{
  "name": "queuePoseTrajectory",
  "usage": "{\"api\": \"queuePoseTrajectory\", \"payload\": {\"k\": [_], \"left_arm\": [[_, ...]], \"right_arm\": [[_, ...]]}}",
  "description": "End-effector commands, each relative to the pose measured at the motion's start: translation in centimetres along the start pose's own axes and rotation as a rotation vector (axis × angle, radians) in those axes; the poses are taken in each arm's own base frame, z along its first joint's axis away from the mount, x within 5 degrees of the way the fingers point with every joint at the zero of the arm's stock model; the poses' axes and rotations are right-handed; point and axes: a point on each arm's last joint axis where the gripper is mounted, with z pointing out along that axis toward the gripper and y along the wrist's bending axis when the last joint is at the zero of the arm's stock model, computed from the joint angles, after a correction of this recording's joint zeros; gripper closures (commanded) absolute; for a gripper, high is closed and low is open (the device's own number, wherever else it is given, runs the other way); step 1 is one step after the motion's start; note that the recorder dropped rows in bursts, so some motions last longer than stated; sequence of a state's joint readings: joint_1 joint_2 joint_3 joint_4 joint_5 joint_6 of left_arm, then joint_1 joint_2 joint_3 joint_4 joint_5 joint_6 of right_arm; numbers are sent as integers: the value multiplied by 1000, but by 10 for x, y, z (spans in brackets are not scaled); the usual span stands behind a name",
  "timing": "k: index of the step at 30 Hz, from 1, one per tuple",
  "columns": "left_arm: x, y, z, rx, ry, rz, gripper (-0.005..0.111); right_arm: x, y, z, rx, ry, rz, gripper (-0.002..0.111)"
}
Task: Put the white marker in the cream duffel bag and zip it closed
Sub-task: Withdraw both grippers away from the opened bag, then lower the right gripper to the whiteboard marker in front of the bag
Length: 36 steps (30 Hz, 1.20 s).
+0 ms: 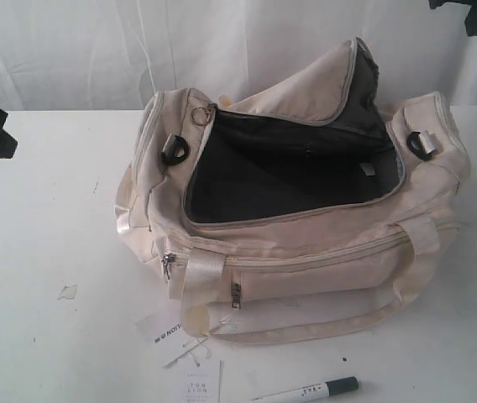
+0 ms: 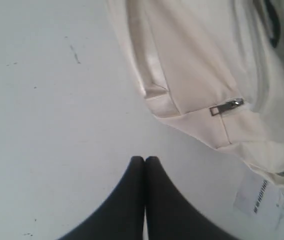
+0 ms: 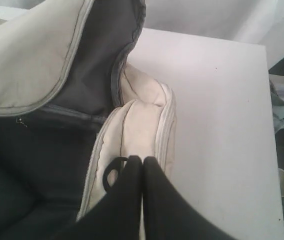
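Note:
The cream duffel bag (image 1: 306,243) lies on the white table with its top flap folded back and the dark lining (image 1: 280,172) exposed. The white marker (image 1: 310,391) with a dark cap lies on the table in front of the bag, near the front edge. My left gripper (image 2: 144,159) is shut and empty above bare table beside the bag's end (image 2: 197,75). My right gripper (image 3: 142,159) is shut and empty above the bag's other end (image 3: 142,115), next to its black ring (image 3: 113,172). In the exterior view only dark parts of the arms show at the edges.
White paper hang tags (image 1: 196,382) lie in front of the bag by its front strap (image 1: 306,327). A lettered tag (image 2: 254,195) shows near the left gripper. A white curtain (image 1: 138,50) hangs behind the table. The table's right edge (image 3: 269,150) drops off beside the bag.

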<state>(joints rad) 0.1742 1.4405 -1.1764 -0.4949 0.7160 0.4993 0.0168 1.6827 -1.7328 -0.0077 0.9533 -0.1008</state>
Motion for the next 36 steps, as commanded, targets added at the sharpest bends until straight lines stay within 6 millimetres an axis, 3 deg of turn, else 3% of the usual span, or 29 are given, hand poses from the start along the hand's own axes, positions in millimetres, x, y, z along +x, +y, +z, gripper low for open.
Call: {"api": "queuePoseTrajectory", "payload": {"k": [1, 5, 8, 11, 14, 17, 21, 27, 31, 36], "left_arm": [[10, 5, -13, -114, -162, -178, 107], [14, 2, -32, -196, -330, -233, 107], [18, -3, -55, -267, -508, -266, 107], [24, -8, -78, -340, -678, -258, 107], [34, -15, -89, -374, -719, -204, 107], [47, -17, -84, -371, -681, -195, 107], [70, -11, -63, -395, -621, -207, 107], [108, -7, -31, -387, -477, -243, 107], [129, -10, -22, -394, -448, -246, 107], [146, -21, -20, -427, -456, -48, 107]], "right_arm": [[7, -4, -19, 34, -136, -5, 108], [12, -4, -54, 74, -264, -93, 108], [26, 2, -79, 40, -246, -209, 108], [47, 16, -96, -102, -164, -335, 108], [65, 30, -99, -269, -91, -394, 108], [81, 42, -88, -407, -38, -431, 108], [104, 62, -57, -546, 18, -569, 108], [141, 127, -18, -749, 149, -783, 108], [166, 165, 2, -863, 211, -1004, 108], [198, 179, 31, -907, 377, -1154, 108]]}}
